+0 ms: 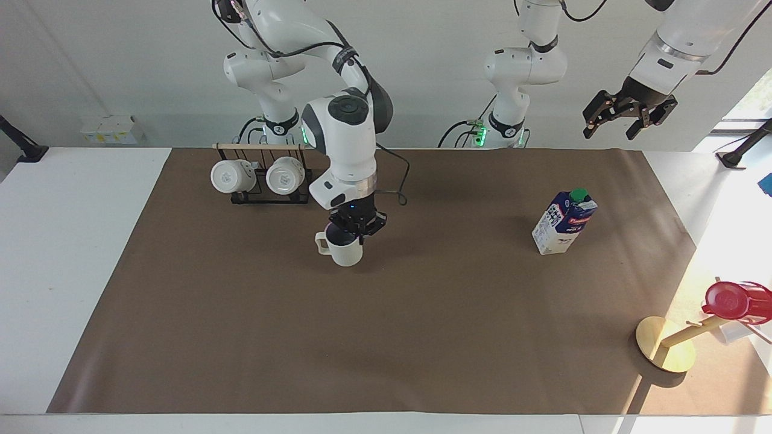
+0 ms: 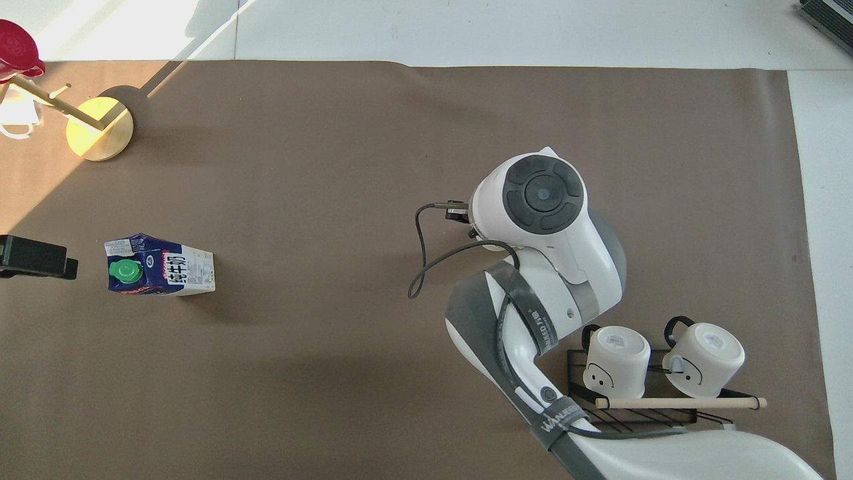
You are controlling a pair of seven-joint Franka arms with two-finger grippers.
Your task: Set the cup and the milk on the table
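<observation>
I have the right gripper [image 1: 356,232] clamped on the rim of the cup [image 1: 344,249], fingers pinched tight on the rim wall. The cup hangs upright over the mat [image 1: 386,337], about mid-table, its handle pointing toward the right arm's end; whether its base touches the mat I cannot tell. From overhead the arm's wrist hides the cup almost completely. The milk [image 1: 564,222] stands upright on the mat toward the left arm's end, well apart from the cup. My left gripper [image 1: 627,118] waits high over that end of the table [image 1: 60,241], jaws spread wide, holding nothing. Two mugs [image 1: 259,176] lie on the rack [image 1: 265,196] near the right arm's base.
</observation>
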